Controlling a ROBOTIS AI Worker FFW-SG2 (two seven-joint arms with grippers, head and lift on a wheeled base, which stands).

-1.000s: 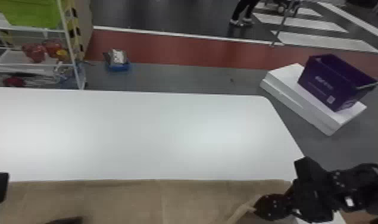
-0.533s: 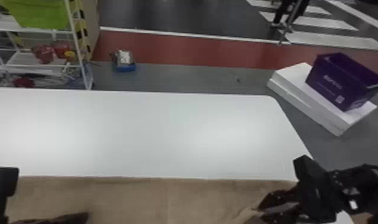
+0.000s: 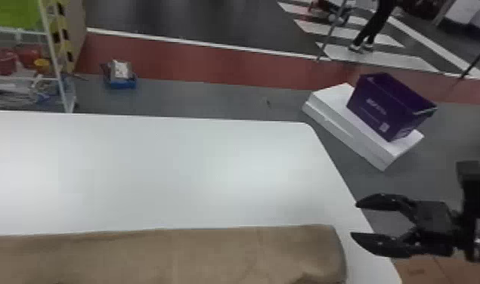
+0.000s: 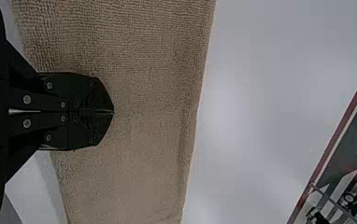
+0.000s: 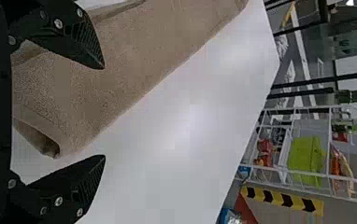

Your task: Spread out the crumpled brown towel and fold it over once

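Along the near part of the white table lies the brown towel (image 3: 212,253), a long flat band with a rounded right end. Just beyond that end, over the table's right edge, my right gripper (image 3: 354,220) stands open with nothing between its fingers. The right wrist view has the right gripper (image 5: 104,112) with its fingers wide apart beside the towel (image 5: 134,51), whose end shows a curled fold. In the left wrist view my left gripper (image 4: 113,112) is shut, its fingertips over the towel (image 4: 144,107); whether any cloth is pinched cannot be told.
The white table (image 3: 148,170) stretches beyond the towel's far edge. On the floor past the right side, a purple bin (image 3: 386,105) rests on white slabs (image 3: 348,128). A wire shelf (image 3: 57,68) stands at the far left, near a small blue item (image 3: 121,81).
My right gripper has let go of the towel's right end and opened, backing away to the right. The dark left gripper parts have left the head view's lower left.
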